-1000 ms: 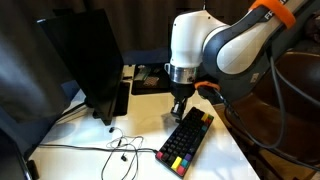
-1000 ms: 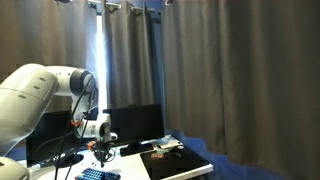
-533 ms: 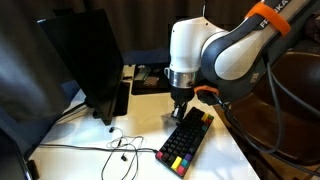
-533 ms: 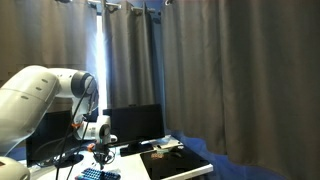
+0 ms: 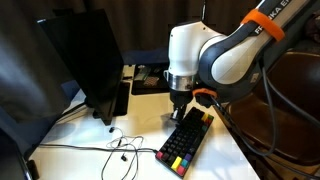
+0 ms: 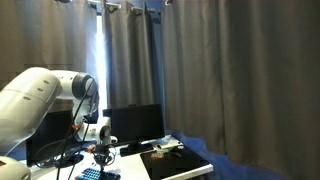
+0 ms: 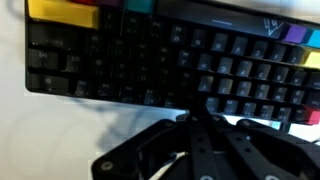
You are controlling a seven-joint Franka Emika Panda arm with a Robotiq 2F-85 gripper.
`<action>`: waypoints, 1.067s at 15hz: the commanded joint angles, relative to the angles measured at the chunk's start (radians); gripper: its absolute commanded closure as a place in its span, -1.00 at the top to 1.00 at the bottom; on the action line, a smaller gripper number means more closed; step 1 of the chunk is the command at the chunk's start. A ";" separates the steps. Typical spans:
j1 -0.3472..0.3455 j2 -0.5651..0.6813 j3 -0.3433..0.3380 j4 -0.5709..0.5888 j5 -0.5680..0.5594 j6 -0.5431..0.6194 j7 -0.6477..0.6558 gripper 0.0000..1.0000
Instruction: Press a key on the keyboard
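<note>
The keyboard [image 5: 186,141] is a compact black one with a rainbow row of keys, lying on the white table in front of the arm. It also shows small in an exterior view [image 6: 92,174]. In the wrist view its dark keys [image 7: 150,65] fill the upper half of the frame, with yellow and teal keys at the top edge. My gripper [image 5: 179,111] hangs just above the keyboard's far end. In the wrist view [image 7: 193,118] its fingers are pressed together, shut on nothing, with the tips at the near edge of the keys.
A large black monitor [image 5: 85,60] stands beside the keyboard. A thin black cable with earbuds [image 5: 112,148] lies on the white table [image 5: 140,125]. A dark tray with small items [image 5: 150,78] sits behind the arm. Curtains [image 6: 220,70] hang behind.
My gripper has come down slightly toward the keyboard's far end. The keyboard has not moved.
</note>
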 commanded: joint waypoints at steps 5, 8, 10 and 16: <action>0.039 0.040 -0.036 0.038 -0.032 0.005 0.043 -1.00; 0.041 0.038 -0.038 0.038 -0.031 0.002 0.044 -1.00; 0.040 0.040 -0.037 0.039 -0.029 -0.004 0.042 -1.00; 0.042 0.033 -0.040 0.036 -0.026 -0.006 0.062 -1.00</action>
